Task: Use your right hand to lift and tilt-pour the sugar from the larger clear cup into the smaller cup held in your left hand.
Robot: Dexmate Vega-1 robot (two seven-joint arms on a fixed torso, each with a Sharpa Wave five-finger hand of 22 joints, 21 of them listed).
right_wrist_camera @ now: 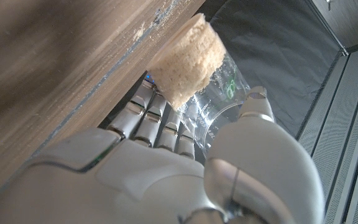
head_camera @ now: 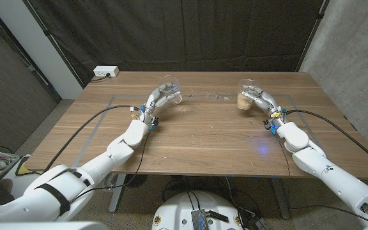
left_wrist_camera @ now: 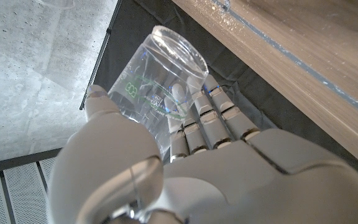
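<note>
While my left hand (head_camera: 156, 100) grips the empty smaller cup (head_camera: 169, 85), my right hand (head_camera: 261, 101) wraps the larger cup (head_camera: 246, 94) holding sugar (right_wrist_camera: 188, 59).

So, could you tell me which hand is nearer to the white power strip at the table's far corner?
Left. The left hand, holding the empty cup, is on the power strip's side; the right hand is across the table.

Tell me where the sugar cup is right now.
In the head view, the sugar cup is above the table's far right side, gripped by the right hand.
</note>
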